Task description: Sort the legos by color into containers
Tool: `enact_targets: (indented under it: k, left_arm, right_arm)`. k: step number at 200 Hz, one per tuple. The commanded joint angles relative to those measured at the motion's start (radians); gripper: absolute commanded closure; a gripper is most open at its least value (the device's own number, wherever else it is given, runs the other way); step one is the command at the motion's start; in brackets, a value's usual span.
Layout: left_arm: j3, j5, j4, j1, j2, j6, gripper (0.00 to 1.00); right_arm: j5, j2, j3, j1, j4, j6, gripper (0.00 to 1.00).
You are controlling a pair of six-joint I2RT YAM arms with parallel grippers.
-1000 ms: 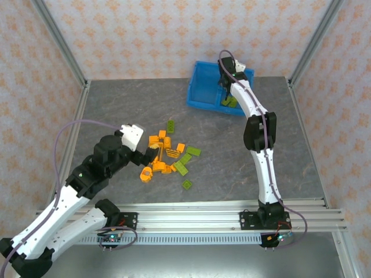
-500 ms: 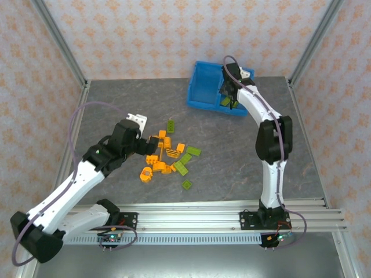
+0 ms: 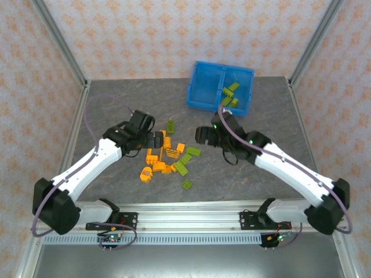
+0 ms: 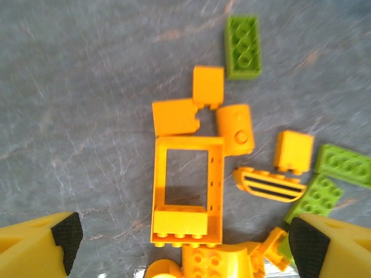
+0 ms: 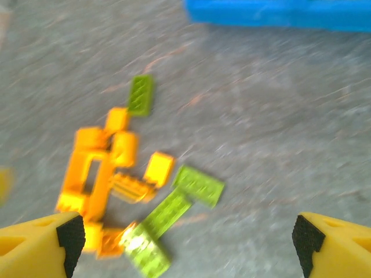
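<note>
Right now the left tool (image 4: 186,240) hangs spread wide and empty over orange legos (image 4: 186,194) lying on the table (image 4: 87,87) at the middle of its wrist view. The right tool (image 5: 186,238) is also spread, pinching nothing, with the loose pile (image 5: 124,185) at the left of its view. Several green legos (image 3: 230,94) sit in the right compartment (image 3: 243,80) of the blue bin (image 3: 197,103), upper right of the top view.

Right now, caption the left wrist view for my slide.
Open left claw over an orange window frame among loose orange and green legos.
</note>
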Motion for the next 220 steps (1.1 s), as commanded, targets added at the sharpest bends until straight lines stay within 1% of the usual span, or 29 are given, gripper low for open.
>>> enact_targets:
  k: [1, 28, 42, 66, 99, 118, 143, 156, 165, 194, 220]
  left_arm:
    - [-0.057, 0.007, 0.073, 0.005, 0.062, -0.028, 0.06]
    - [-0.089, 0.001, 0.123, 0.005, 0.142, -0.011, 0.08]
    - [-0.108, 0.024, 0.161, 0.005, 0.165, 0.006, 0.09]
    - [-0.113, 0.063, 0.199, 0.007, 0.215, 0.015, 0.1]
    - [-0.116, 0.075, 0.229, 0.005, 0.29, -0.002, 0.13]
    - [-0.128, 0.073, 0.251, 0.004, 0.319, -0.015, 0.19]
    - [-0.138, 0.088, 0.278, 0.005, 0.342, -0.029, 0.36]
    - [-0.133, 0.096, 0.265, 0.005, 0.337, -0.037, 0.45]
    - [-0.126, 0.092, 0.246, 0.003, 0.321, -0.039, 0.47]
    - [-0.047, 0.016, 0.098, 0.003, 0.23, -0.024, 0.48]
    - [0.077, -0.033, -0.033, 0.003, 0.158, -0.005, 0.47]
  right_arm:
    - [0.017, -0.098, -0.076, 0.067, -0.062, 0.097, 0.06]
    - [0.035, -0.164, -0.132, 0.099, -0.107, 0.153, 0.06]
    - [0.046, -0.179, -0.157, 0.101, -0.11, 0.157, 0.06]
    - [0.092, -0.174, -0.176, 0.101, -0.113, 0.153, 0.05]
    - [0.098, -0.132, -0.14, 0.1, -0.094, 0.105, 0.03]
    - [0.096, -0.093, -0.085, 0.101, -0.123, 0.064, 0.02]
    - [0.109, -0.066, -0.027, 0.101, -0.146, 0.031, 0.02]
    - [0.123, -0.066, -0.009, 0.101, -0.146, 0.023, 0.01]
    - [0.137, -0.067, 0.003, 0.101, -0.148, 0.02, 0.01]
    - [0.181, -0.071, 0.011, 0.099, -0.143, 0.012, 0.0]
    - [0.203, -0.069, 0.011, 0.1, -0.125, 0.003, 0.01]
